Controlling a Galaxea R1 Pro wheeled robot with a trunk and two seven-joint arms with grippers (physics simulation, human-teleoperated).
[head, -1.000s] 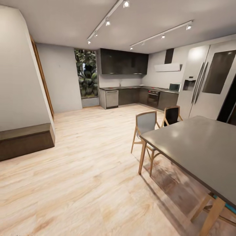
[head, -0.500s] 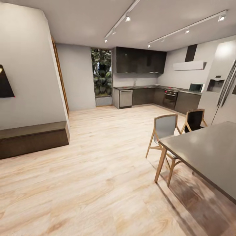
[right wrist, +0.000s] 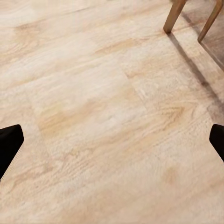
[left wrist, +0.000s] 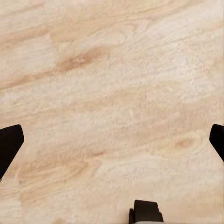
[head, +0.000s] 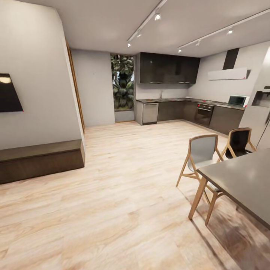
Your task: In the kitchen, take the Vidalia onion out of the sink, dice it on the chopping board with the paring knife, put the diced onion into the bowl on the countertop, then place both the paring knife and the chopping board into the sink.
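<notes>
You are out in the big room, not at the kitchen yet. The kitchen sits far off in the upper middle of the head view, with its long grey counter [head: 176, 99] running over dark cabinets. A thin tap [head: 161, 94] sticks up from it, so the sink is most likely right there, but it is too far away to see. The onion, the board, the knife and the bowl are too small to make out from here.

Closer to you, at the lower right of the head view, stands a dark dining table [head: 243, 182] with two chairs [head: 202, 157]. A low brown bench [head: 41, 159] runs along the wall at the left. The wooden floor [head: 120, 195] lies open between you and the kitchen.

Your left claw [left wrist: 112, 144] points down at the floor, its two dark tips far apart with nothing between them. Your right claw [right wrist: 112, 144] is wide apart too and holds nothing; chair legs [right wrist: 175, 16] show near a corner of its view.

Nothing of the job looks done yet. You have to roll to the sink, fetch the onion, chop it, fill the bowl, and put the knife and board in the sink.
</notes>
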